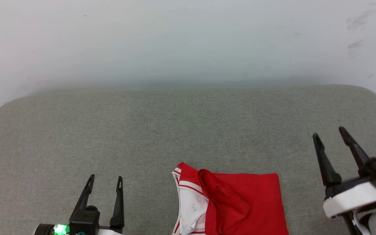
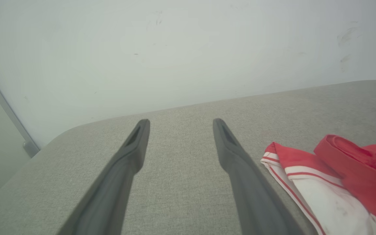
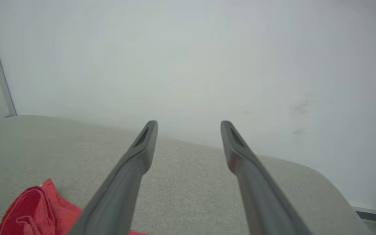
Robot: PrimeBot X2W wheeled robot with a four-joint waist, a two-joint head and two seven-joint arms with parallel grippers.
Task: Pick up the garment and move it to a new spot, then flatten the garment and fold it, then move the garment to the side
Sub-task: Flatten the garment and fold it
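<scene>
Two empty grippers, left gripper (image 1: pixel 104 182) and right gripper (image 1: pixel 331 134), spread apart, flank folded garment (image 1: pixel 240 205).

A bare indoor room, whether lab or home cannot be told: a desk (image 1: pixel 188 130) with a grey cloth top and rounded corners against a blank white wall (image 1: pixel 188 39), scuff marks (image 1: pixel 357 23) upper right, a grey metal strip (image 2: pixel 8 112) at left

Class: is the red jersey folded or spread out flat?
Folded. The jersey lies as a compact block with straight top and right edges, layers overlapping at its left.
</scene>
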